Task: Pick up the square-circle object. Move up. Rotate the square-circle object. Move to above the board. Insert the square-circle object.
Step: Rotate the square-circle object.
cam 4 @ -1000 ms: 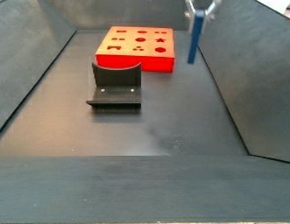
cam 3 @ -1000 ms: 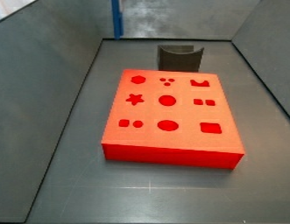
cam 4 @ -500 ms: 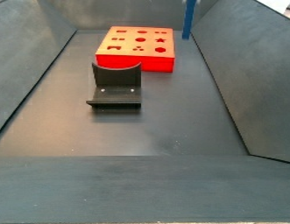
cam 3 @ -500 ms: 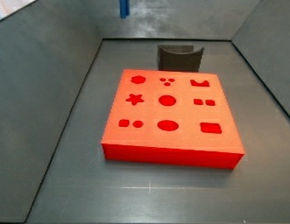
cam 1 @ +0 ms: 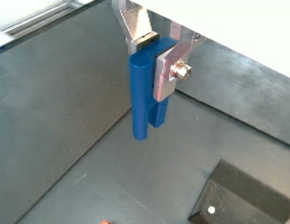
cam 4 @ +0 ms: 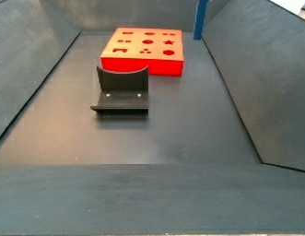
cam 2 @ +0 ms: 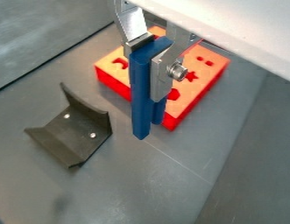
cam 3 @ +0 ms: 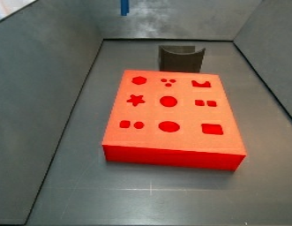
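The square-circle object (cam 1: 144, 98) is a slim blue peg hanging upright, and my gripper (cam 1: 153, 55) is shut on its upper end in both wrist views. In a wrist view the peg (cam 2: 141, 101) hangs high in front of the red board (cam 2: 196, 89). In both side views only the peg's lower end (cam 3: 124, 7) (cam 4: 199, 18) shows at the frame's upper edge, and the gripper itself is out of frame there. The board (cam 3: 169, 115) (cam 4: 145, 48) lies flat on the floor with its shaped holes facing up.
The dark fixture (cam 3: 181, 58) (cam 4: 120, 90) (cam 2: 71, 136) stands on the floor just off one edge of the board. Sloping grey walls (cam 4: 247, 74) enclose the floor on both sides.
Over the last second the peg rose with the gripper until only its lower end stays in the side views. Since half a second ago it has hardly moved.
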You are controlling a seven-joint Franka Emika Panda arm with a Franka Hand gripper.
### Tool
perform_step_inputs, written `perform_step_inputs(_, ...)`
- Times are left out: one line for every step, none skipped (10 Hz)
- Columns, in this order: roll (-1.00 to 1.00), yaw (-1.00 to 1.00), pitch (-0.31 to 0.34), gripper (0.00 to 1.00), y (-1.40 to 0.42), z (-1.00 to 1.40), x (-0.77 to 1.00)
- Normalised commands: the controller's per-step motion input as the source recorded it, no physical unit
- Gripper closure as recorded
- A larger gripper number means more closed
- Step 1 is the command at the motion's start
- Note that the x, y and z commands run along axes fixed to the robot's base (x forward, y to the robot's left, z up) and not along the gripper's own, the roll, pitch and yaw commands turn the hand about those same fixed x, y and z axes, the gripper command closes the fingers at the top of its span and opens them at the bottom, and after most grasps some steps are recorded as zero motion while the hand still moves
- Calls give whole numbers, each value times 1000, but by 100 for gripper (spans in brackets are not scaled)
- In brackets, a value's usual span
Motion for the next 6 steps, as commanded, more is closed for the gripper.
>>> perform_step_inputs(16,360,9,100,15,10,45)
perform_step_inputs(15,236,12,100,14,6,41)
perform_step_inputs(15,358,15,100,0,0,0)
perform_step_inputs(15,295,16,100,-2,-2,-2)
perform_step_inputs(15,207,16,100,-2,-2,-2)
perform_step_inputs(15,122,15,100,0,-1000,0)
